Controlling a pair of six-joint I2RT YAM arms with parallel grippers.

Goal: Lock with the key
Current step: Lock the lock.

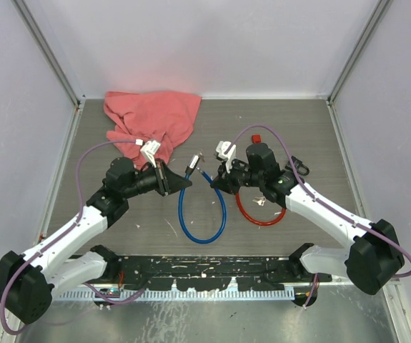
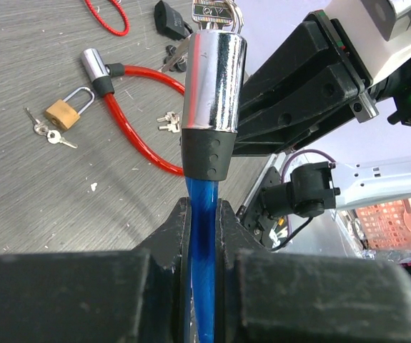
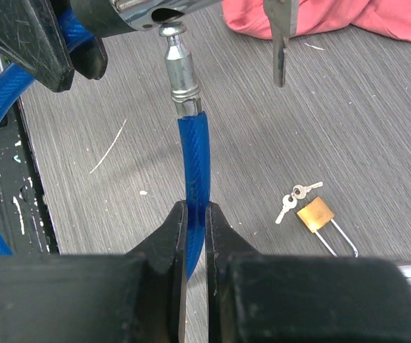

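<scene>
Left end effector (image 2: 204, 214): pinched nearly shut on the blue cable (image 2: 204, 236), just behind the chrome lock barrel (image 2: 212, 86), with the key (image 2: 216, 13) at the barrel's far end. Right end effector (image 3: 194, 214): likewise clamped on the cable, just behind the metal pin (image 3: 179, 68). Pin axis straight ahead of the right end effector, tip just short of the barrel's socket, apparently not yet inside. Probably needs pushing home before turning the key.

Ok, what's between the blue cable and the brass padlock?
Only small keys, beside the brass padlock; the rest toward the blue cable is bare table, as the right wrist view shows.
</scene>
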